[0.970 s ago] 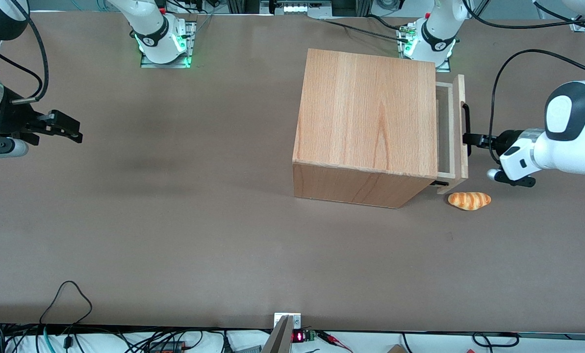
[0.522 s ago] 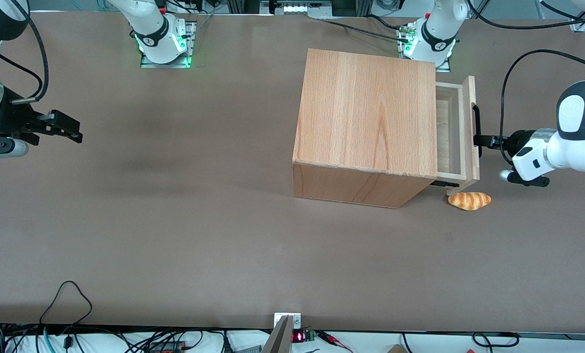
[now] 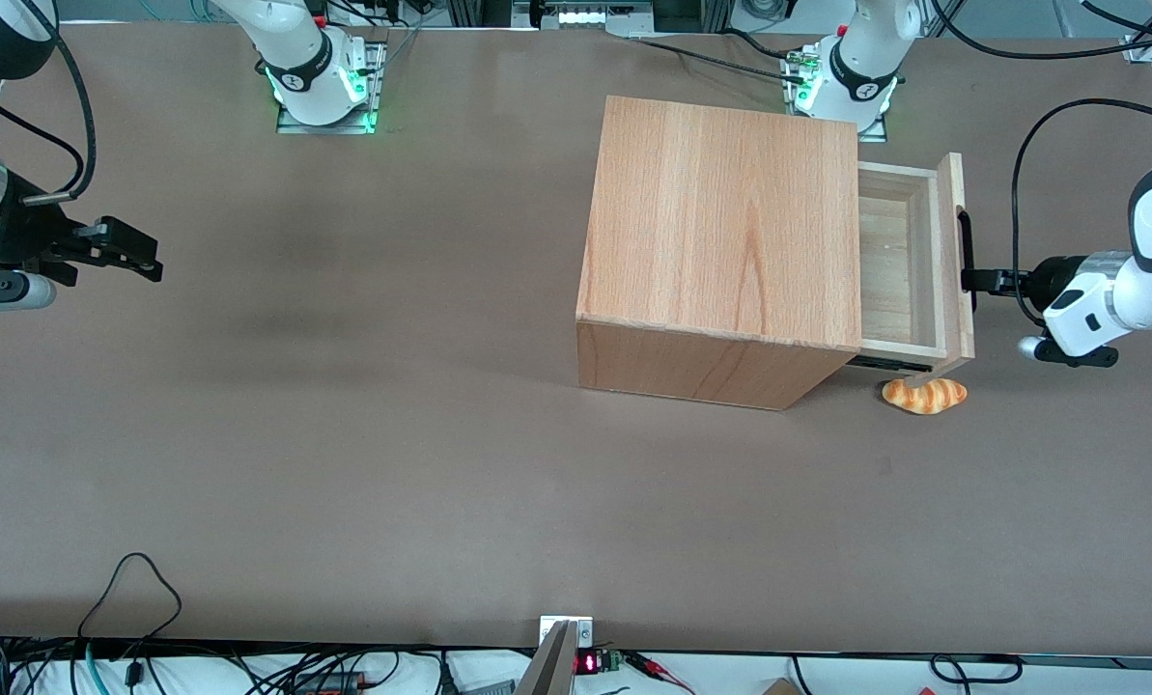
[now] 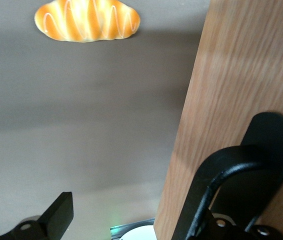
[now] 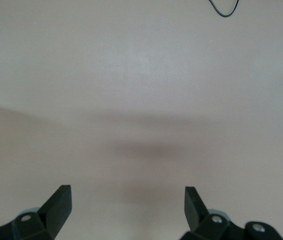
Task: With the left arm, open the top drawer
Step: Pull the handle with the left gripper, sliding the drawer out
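Light-wood, shallow, with a paler plank floor, the top drawer (image 3: 899, 261) stands partly pulled out of the large cube-shaped wooden cabinet (image 3: 720, 222), toward the working arm's end of the brown table (image 3: 344, 434). Its interior shows nothing inside.

**End effector.** The black two-finger gripper (image 3: 986, 281) of the glossy white left arm (image 3: 1145, 290) sits at the slim black bar handle (image 3: 966, 251) on the flat wood front panel (image 4: 226, 75). In the wrist view, one finger (image 4: 59, 212) stands well apart from the handle; the other is hidden by the bar. The fingers are spread, not clamped. The handle appears hooked rather than pinched.

**Handling.**
- The drawer is judged rigid and light, running on a black side rail (image 3: 880, 363).
- It should slide with little resistance, but only straight along the rail. A sideways pull could bind it.
- The bar handle is the only practical hold. It is stiff, smooth and likely slippery, so the contact belongs near its middle.

**Count.**
- Cabinets: one.
- Open drawers: one.
- Handles: one.
- Visible rails: one.
- Striped orange croissants (image 3: 924, 395): one, lying on the table just beside the drawer front's corner, nearer the front camera.
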Controlling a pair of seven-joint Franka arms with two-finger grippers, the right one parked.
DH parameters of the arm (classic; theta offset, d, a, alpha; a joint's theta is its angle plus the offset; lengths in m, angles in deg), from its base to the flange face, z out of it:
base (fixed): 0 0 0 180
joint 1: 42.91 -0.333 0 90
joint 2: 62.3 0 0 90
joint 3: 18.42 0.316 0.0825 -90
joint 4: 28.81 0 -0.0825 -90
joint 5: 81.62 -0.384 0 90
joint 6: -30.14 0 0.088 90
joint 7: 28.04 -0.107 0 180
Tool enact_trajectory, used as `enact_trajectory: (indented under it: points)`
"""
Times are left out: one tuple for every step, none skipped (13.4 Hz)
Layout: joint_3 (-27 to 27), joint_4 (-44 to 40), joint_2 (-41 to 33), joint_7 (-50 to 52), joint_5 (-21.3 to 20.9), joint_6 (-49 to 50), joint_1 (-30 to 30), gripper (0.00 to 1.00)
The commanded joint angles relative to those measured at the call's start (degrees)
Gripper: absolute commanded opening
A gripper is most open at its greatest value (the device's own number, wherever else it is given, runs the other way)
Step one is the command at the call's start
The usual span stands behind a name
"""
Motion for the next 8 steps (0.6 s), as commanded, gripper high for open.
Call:
enact_trajectory:
  points:
    - [-0.1,-2.3,3.7,0.4,-3.4,-2.7,-1.4,1.0]
    - [-0.1,-3.0,4.1,0.4,-3.5,-3.2,-1.9,1.0]
    - [-0.1,-3.7,4.3,0.4,-3.7,-3.4,-1.9,1.0]
    - [-0.1,-3.7,4.4,0.2,-5.2,-3.4,-2.5,1.0]
    - [-0.1,-3.7,4.5,0.3,-5.6,-3.5,-3.0,1.0]
    - [-0.1,-3.7,4.9,0.2,-5.6,-3.6,-3.0,1.0]
    - [0.2,-3.8,5.0,0.2,-5.6,-3.6,-3.1,1.0]
    - [0.2,-3.8,4.9,0.2,-5.6,-3.6,-3.3,1.0]
